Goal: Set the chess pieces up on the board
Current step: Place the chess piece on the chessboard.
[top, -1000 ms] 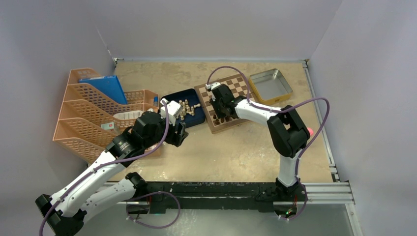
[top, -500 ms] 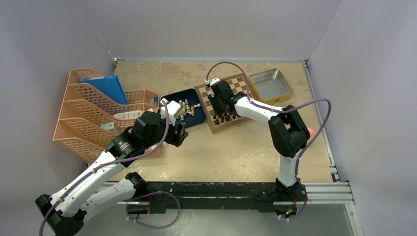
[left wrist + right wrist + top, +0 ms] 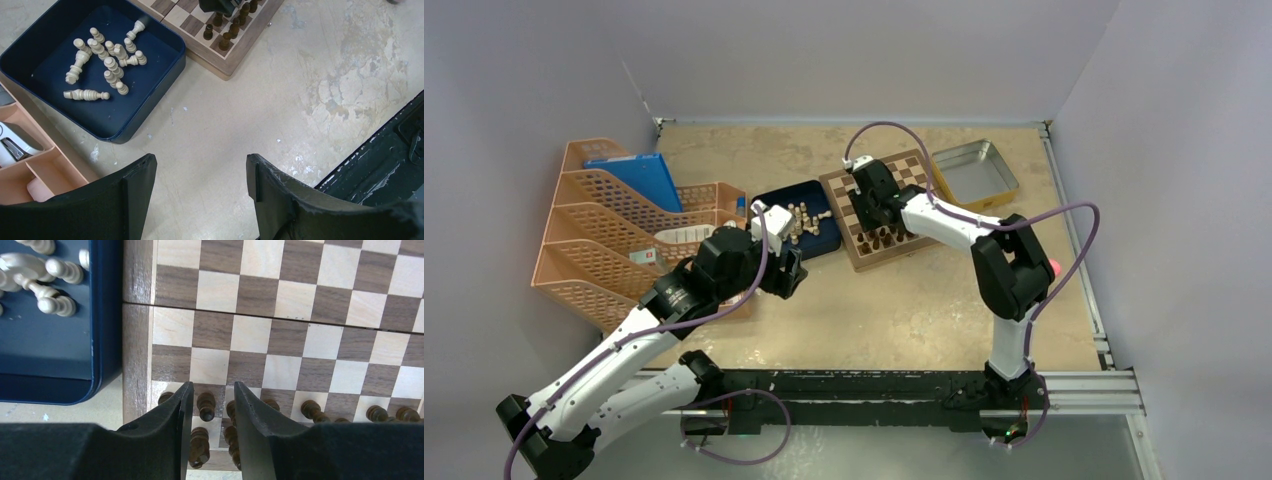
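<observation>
From above only: orange file racks [image 3: 594, 250] far left, silver tin [image 3: 974, 172] just beside the chessboard [image 3: 919, 172]. Via left wrist: blue tray [image 3: 150, 102] of toppled cream pieces [image 3: 107, 62]; left gripper [image 3: 200, 162] wide apart, empty. Via right wrist: right gripper [image 3: 212, 387] parted above the chessboard's near rows, several dark pieces [image 3: 205, 406] upright between, unclamped.

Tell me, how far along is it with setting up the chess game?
Done: dark pieces stand in two rows along one edge of the board. In hand: the right gripper hangs open over several of them, gripping nothing; the left gripper is open and empty. To do: the cream pieces lie in the blue tray.
</observation>
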You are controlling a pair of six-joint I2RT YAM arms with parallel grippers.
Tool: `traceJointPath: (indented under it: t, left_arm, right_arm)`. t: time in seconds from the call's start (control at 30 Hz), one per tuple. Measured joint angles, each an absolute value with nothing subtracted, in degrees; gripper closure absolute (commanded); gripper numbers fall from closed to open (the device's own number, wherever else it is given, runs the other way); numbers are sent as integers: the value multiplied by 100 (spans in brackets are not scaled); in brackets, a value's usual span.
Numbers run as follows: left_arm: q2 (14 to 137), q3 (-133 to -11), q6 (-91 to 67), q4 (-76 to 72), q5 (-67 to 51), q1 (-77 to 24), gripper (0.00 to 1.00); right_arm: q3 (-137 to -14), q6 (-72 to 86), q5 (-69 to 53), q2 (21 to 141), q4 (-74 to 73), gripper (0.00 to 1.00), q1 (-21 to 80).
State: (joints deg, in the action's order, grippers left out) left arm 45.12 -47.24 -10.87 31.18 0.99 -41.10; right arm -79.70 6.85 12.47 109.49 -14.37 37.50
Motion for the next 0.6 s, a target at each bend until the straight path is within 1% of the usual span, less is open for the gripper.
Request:
traceJointPath:
  t: [0.3,0.6]
  left_arm:
    - [4491,-4724,-1087,3116,1,-4110,34]
    - [4486,-4724,-1087,3116,-27,-4110,34]
  right_arm:
    - [-7977,768,1253,10943,-1393,61,3750]
    - [-7710,810,1236,10945,-1380,70,3750]
